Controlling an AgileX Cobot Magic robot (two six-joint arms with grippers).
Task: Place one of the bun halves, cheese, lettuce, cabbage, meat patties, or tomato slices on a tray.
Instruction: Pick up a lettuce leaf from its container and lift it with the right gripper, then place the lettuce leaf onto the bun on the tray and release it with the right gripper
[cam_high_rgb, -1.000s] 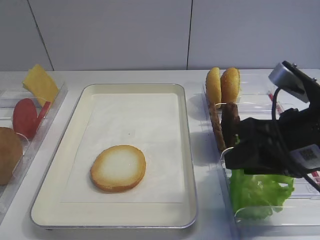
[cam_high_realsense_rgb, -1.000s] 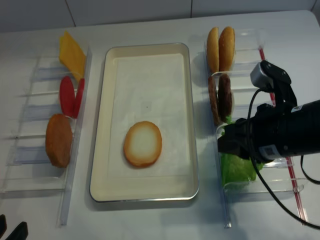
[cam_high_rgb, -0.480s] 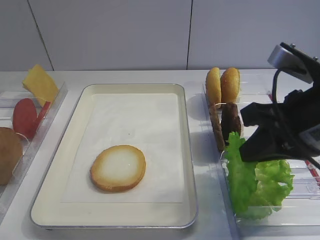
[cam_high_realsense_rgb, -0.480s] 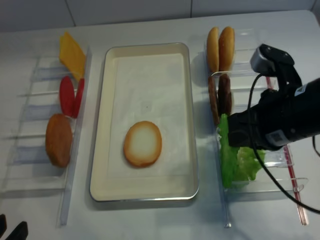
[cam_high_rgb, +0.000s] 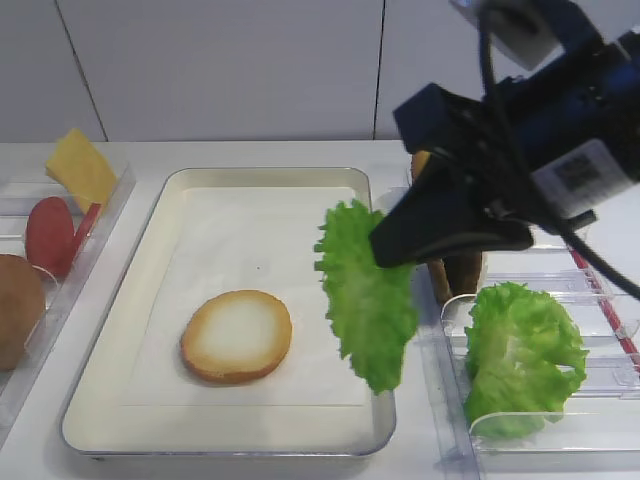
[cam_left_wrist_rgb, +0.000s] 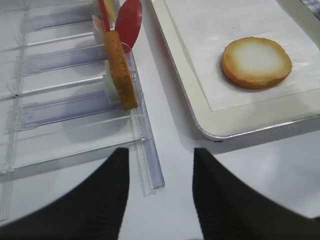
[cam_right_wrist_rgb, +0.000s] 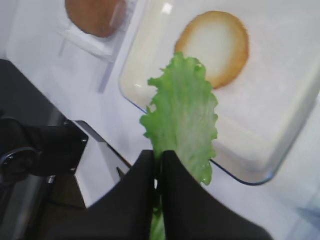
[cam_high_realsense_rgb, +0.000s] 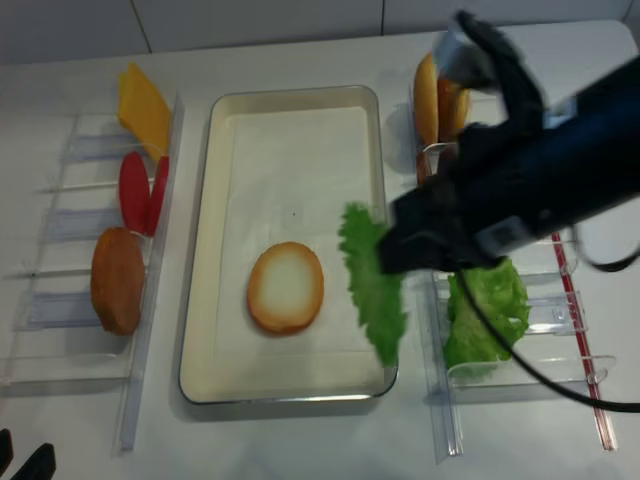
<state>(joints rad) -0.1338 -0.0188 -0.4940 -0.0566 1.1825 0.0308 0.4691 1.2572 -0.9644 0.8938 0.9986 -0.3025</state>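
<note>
My right gripper (cam_high_rgb: 388, 248) is shut on the top edge of a frilly green lettuce leaf (cam_high_rgb: 366, 296). The leaf hangs in the air over the right rim of the cream tray (cam_high_rgb: 268, 172). In the right wrist view the black fingers (cam_right_wrist_rgb: 142, 172) pinch the lettuce (cam_right_wrist_rgb: 184, 107) above the tray's corner. One bun half (cam_high_rgb: 236, 336) lies cut face up on the tray's paper liner, left of the leaf. My left gripper (cam_left_wrist_rgb: 159, 165) is open and holds nothing, well above the table by the tray's near left corner.
More lettuce (cam_high_rgb: 525, 355) stays in the clear holder on the right. Meat patties (cam_high_rgb: 462, 270) and upright bun halves (cam_high_realsense_rgb: 428, 85) stand behind it, partly hidden by the arm. The left holder (cam_left_wrist_rgb: 142, 145) has cheese (cam_high_rgb: 80, 168), tomato slices (cam_high_rgb: 50, 232) and a brown bun half (cam_left_wrist_rgb: 120, 67).
The right gripper shut on a lettuce leaf in the right holder. It lifted the leaf out and carried it left and up, over the tray's right edge. The left gripper has not moved.
</note>
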